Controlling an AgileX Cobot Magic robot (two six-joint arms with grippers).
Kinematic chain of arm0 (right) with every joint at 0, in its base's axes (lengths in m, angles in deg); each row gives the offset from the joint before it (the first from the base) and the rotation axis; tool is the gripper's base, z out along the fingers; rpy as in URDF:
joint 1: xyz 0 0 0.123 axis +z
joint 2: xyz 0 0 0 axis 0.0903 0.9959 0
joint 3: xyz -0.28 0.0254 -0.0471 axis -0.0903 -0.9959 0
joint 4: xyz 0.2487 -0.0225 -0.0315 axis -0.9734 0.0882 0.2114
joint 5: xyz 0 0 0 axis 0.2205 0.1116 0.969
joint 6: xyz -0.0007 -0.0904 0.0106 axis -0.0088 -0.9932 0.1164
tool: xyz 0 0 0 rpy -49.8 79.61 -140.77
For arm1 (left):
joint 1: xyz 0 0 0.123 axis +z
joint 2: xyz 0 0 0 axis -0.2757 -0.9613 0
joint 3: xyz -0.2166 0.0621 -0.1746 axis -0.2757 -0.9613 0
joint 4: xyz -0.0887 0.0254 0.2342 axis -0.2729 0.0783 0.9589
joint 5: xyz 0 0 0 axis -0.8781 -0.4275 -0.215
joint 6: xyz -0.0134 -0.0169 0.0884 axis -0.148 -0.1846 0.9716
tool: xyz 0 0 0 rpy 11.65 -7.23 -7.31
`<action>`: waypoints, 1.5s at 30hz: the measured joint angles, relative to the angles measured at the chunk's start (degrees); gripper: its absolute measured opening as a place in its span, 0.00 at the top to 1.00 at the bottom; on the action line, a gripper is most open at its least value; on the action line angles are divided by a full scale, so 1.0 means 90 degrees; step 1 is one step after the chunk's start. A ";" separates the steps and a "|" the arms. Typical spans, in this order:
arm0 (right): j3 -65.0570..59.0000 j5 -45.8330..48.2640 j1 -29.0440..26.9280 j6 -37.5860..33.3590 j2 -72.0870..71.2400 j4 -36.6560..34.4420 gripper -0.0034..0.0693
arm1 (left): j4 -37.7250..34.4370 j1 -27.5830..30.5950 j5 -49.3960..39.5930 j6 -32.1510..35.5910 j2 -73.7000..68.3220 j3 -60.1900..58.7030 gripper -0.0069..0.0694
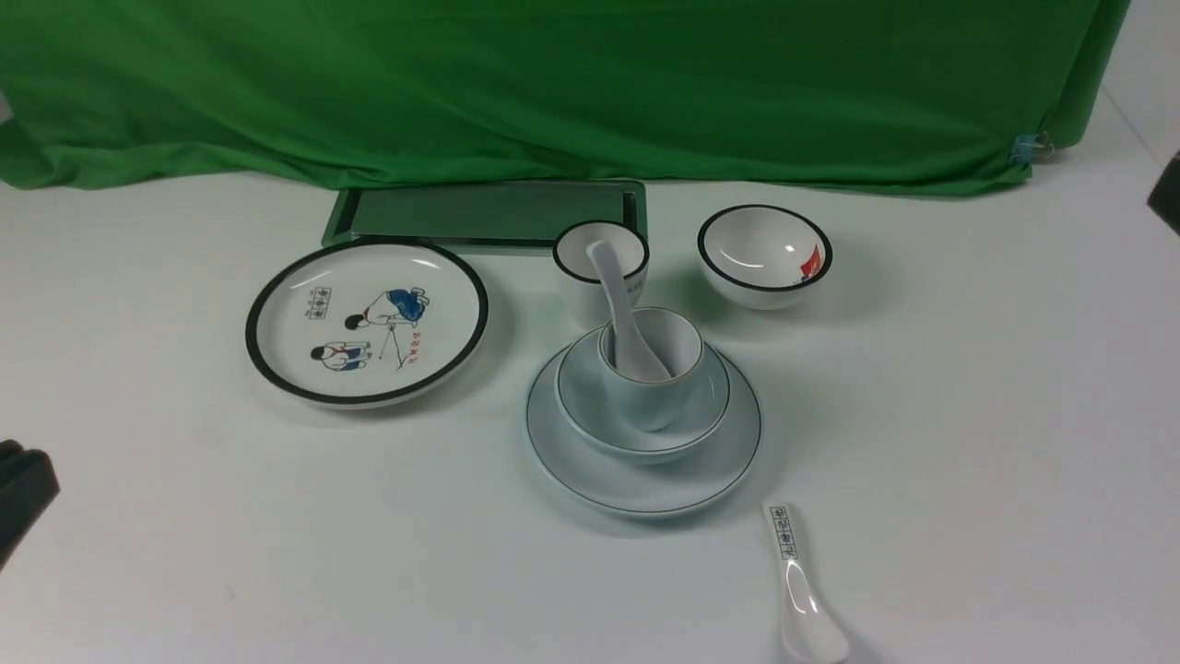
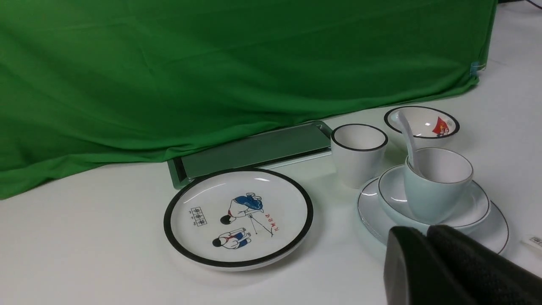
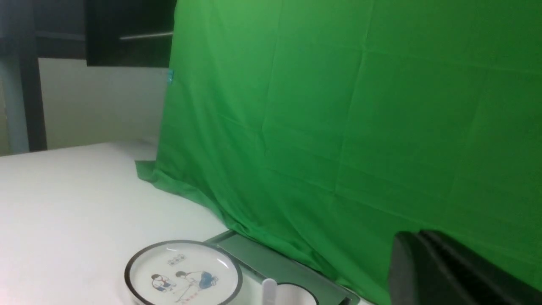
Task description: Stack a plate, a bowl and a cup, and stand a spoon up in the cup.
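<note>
Plate [image 1: 645, 484], plain pale bluish-white with a thin dark rim line: flat on the table [image 1: 184, 553] near its middle, bottom piece of a stack. Bowl [image 1: 579, 406], same pale glaze and thin rim line, narrower: seated upright in the plate. Cup [image 1: 650, 401], pale light blue, handleless, white inside: upright in the bowl. Spoon [image 1: 622, 314], plain glossy white: scoop end down inside the cup, handle leaning out over the cup's rim toward the far edge of the table. Black-rimmed cup [image 1: 576, 290], white and straight-sided: just beyond the stack on the far side, apart from it. Black-rimmed bowl [image 1: 765, 256] with a red mark inside: toward the far edge and to the right of that cup. Cartoon plate [image 1: 366, 320], black rim, printed figures: left of the stack and clear of it. Green tray [image 1: 489, 214]: flat along the far edge, partly under the green cloth [image 1: 553, 83]. Printed spoon [image 1: 800, 590], black characters on its handle: lying near the near edge, close to the plate's rim without touching it. Left hand [image 2: 425, 232]: clenched, fingers pressed together on nothing, at the left edge of the table. Right hand [image 3: 417, 237]: clenched and holding nothing, off toward the right edge, well away from the stack.
</note>
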 joint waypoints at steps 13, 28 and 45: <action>-0.0006 0.0005 0.0000 0.0000 -0.0015 0.0000 0.87 | 0.0000 0.0000 0.0000 0.0071 0.0000 0.0000 0.92; -0.1078 0.0080 -0.0371 0.0006 -0.0588 0.0000 0.94 | 0.0000 0.0000 0.0000 0.0079 0.0000 0.0000 0.92; -0.4189 0.0865 -0.4028 0.1857 -0.3730 0.0712 0.94 | 0.0000 0.0000 0.0005 0.0079 0.0000 0.0000 0.92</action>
